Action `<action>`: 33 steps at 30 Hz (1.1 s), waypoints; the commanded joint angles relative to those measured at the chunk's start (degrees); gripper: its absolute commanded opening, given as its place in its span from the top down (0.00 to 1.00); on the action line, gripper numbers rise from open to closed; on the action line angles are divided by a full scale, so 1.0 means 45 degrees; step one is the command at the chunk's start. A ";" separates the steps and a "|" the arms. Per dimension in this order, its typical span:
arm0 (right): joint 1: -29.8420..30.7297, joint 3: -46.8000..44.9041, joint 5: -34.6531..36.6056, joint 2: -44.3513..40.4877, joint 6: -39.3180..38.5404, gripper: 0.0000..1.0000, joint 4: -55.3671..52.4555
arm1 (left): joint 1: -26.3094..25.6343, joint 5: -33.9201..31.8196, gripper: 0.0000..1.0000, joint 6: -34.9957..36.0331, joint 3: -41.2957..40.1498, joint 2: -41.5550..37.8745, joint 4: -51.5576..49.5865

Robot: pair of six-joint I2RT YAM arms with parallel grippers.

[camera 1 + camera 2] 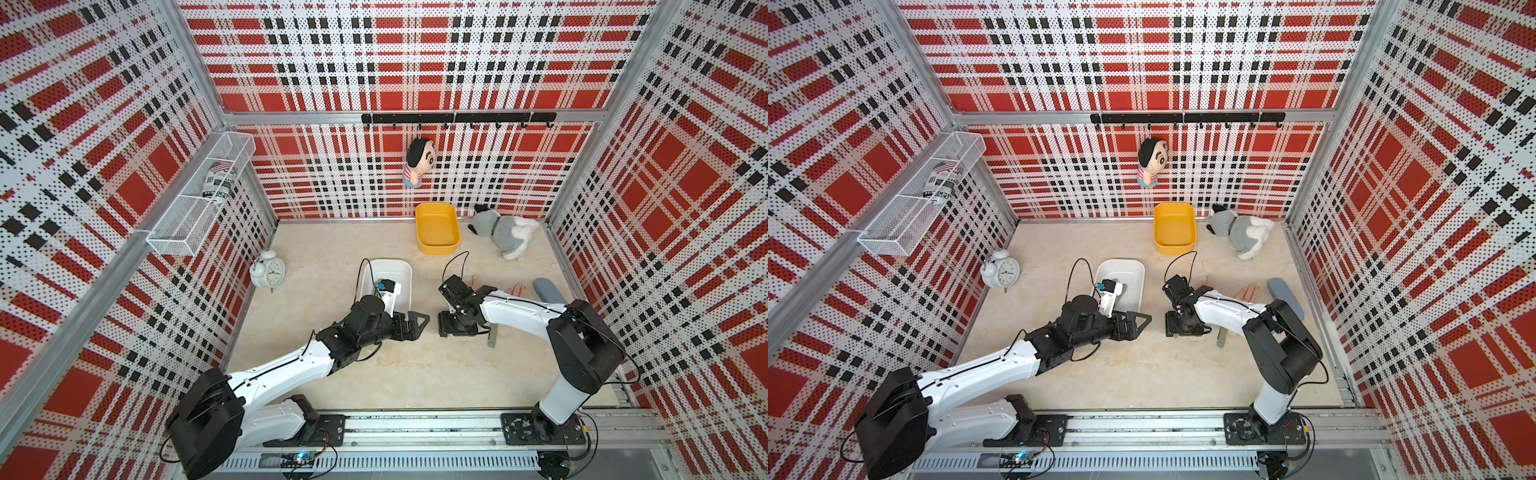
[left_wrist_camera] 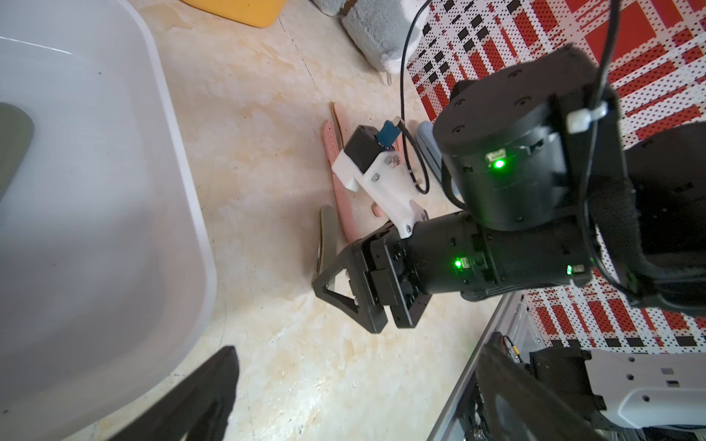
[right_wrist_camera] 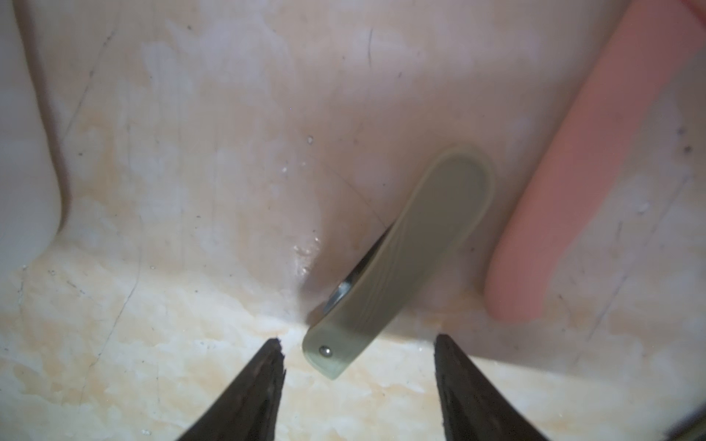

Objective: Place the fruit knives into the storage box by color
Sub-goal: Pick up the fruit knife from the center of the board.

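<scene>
I am the right gripper, jaws apart, holding nothing. With straight ahead as twelve, the green fruit knife has its riveted end between my tips and runs toward one o'clock. A pink knife lies at two.

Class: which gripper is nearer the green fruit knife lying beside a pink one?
Right. The right gripper hangs open over the green fruit knife, fingertips either side of its riveted end. The left gripper, open, sits apart, by the white box.
</scene>
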 commanded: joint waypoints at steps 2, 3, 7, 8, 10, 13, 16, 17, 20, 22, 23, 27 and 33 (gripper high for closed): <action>-0.0157 0.0488 -0.0011 0.0301 -0.0225 0.33 0.0232 | -0.0104 -0.0510 0.01 -0.0008 -0.0283 -0.0250 -0.0888; -0.0192 0.0536 -0.0011 0.0364 -0.0246 0.33 0.0213 | -0.0138 -0.0574 0.01 -0.0026 -0.0319 -0.0269 -0.1007; -0.0291 0.0741 -0.0030 0.0646 -0.0333 0.33 0.0218 | -0.0394 -0.0926 0.01 -0.0126 -0.0446 -0.0252 -0.1355; -0.0330 0.0781 -0.0040 0.0717 -0.0326 0.33 0.0219 | -0.0469 -0.1020 0.01 -0.0116 -0.0473 -0.0254 -0.1409; -0.0380 0.0850 -0.0104 0.0837 -0.0399 0.33 0.0201 | -0.0655 -0.1215 0.01 -0.0136 -0.0490 -0.0213 -0.1493; -0.0423 0.0947 -0.0116 0.0976 -0.0438 0.32 0.0164 | -0.0823 -0.1306 0.01 -0.0208 -0.0529 -0.0163 -0.1458; -0.0452 0.0961 -0.0116 0.1091 -0.0438 0.32 0.0164 | -0.0833 -0.1364 0.01 -0.0214 -0.0534 -0.0178 -0.1399; -0.0447 0.0996 -0.0116 0.1126 -0.0438 0.32 0.0164 | -0.0844 -0.1381 0.01 -0.0210 -0.0541 -0.0173 -0.1378; -0.0491 0.1122 -0.0108 0.1339 -0.0587 0.32 0.0090 | -0.0842 -0.1355 0.01 -0.0195 -0.0558 -0.0157 -0.1261; -0.0566 0.1325 -0.0108 0.1514 -0.0627 0.33 0.0091 | -0.0842 -0.1357 0.01 -0.0175 -0.0563 -0.0115 -0.1240; -0.0598 0.1452 -0.0108 0.1587 -0.0627 0.33 0.0091 | -0.0838 -0.1366 0.01 -0.0175 -0.0563 -0.0104 -0.1222; -0.0647 0.2355 0.0113 0.2152 -0.1085 0.34 -0.0551 | -0.0828 -0.1333 0.01 -0.0177 -0.0574 -0.0084 -0.1122; -0.0638 0.3389 0.0397 0.2843 -0.1848 0.39 -0.1223 | -0.0845 -0.1386 0.01 -0.0127 -0.0592 -0.0083 -0.1126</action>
